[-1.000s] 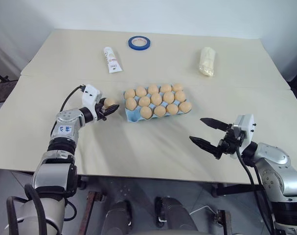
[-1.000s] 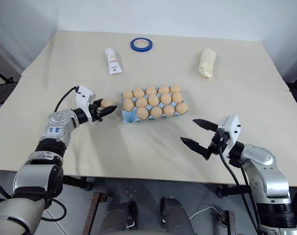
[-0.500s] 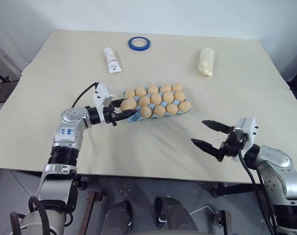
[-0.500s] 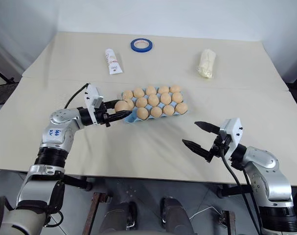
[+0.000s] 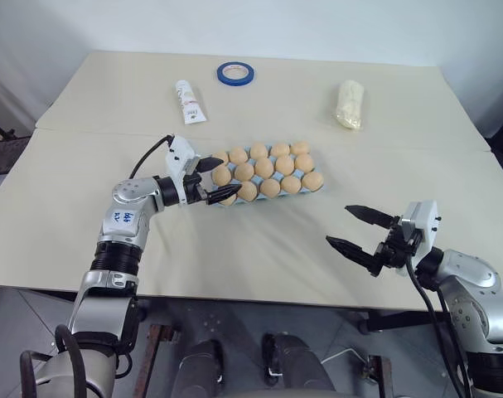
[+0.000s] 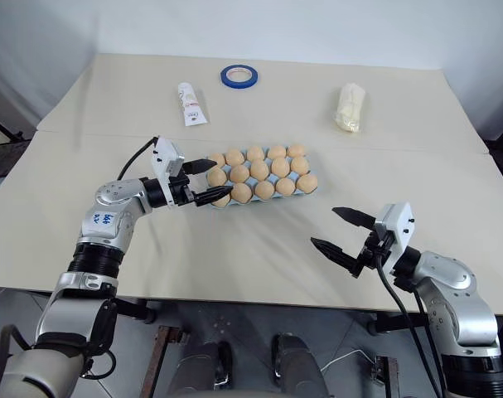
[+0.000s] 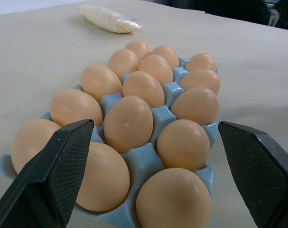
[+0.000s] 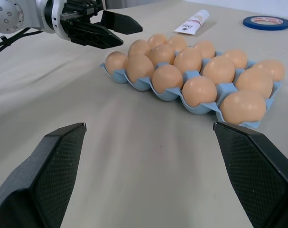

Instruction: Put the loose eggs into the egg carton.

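Hovering at egg carton (image 5: 266, 177) near end, left gripper (image 5: 215, 177) spread wide, empty; right gripper (image 5: 363, 231) splayed, well apart. Eggs (image 7: 128, 123) fragile, smooth, slippery; pinch gently across middle.

**Operator:** What do your arms look like?

**Robot:** You see two silver-grey metal arms with black ribbed bands between the segments. The left arm (image 5: 123, 228) carries a blue marking on its forearm. Each wrist bears a white housing.

**Operator:** And the cabling and fingers?

**Robot:** You see a black cable (image 5: 143, 159) looping to the left wrist and another along the right arm (image 5: 466, 278). The fingers (image 7: 53, 166) are black, wedge-shaped, with finely textured pads.
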Robot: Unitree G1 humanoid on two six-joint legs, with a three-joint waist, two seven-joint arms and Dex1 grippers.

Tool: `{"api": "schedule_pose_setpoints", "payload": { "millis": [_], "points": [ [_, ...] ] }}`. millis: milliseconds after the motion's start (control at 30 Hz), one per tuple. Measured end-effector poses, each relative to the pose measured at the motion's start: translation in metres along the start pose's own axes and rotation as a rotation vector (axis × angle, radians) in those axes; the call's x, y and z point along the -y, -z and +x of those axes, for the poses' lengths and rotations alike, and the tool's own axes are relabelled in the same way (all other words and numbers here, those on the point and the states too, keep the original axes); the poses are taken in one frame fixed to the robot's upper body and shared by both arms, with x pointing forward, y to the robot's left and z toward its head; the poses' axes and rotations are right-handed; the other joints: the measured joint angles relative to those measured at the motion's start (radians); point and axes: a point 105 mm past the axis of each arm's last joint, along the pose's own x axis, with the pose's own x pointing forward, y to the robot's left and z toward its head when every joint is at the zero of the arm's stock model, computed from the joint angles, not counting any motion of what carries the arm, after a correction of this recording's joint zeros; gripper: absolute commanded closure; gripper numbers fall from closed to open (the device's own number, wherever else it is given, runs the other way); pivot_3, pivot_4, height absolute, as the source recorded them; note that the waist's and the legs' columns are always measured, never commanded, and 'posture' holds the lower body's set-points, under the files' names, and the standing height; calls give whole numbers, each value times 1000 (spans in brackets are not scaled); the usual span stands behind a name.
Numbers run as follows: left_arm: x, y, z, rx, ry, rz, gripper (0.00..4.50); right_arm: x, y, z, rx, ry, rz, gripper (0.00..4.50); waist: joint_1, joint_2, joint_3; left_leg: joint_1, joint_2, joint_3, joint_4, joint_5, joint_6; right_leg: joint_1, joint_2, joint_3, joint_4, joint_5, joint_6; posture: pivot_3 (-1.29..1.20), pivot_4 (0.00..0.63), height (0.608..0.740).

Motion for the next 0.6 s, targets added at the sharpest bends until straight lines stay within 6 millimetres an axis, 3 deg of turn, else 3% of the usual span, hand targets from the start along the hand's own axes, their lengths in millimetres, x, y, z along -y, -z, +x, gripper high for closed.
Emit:
{"api": "schedule_pose_setpoints", "payload": {
  "millis": [133,233,467,600],
  "points": [
    [-6,-16,-13,51,-20,6,29,0,0,0,1,1,-1,0,-2,0,0,0,0,0,-1,0,0,0,0,0,0,0,0,0,150,740],
    [-5,-30,-36,107,-30,32,29,1,-1,0,2,-1,-1,0,-6,0,0,1,1,0,-2,0,-1,0,0,0,0,0,0,0,150,740],
    [-2,-13,-88,-6,-82,-1,29,4,-2,2,3,-32,-3,0,-2,0,0,1,0,0,-1,0,0,0,-1,0,0,0,-1,0,150,740],
    [15,5,-122,-98,-46,10,29,5,-3,4,-25,-95,-23,0,-8,0,0,2,0,0,-3,0,0,0,-2,0,-1,-1,-2,0,150,740]
  ]
}}
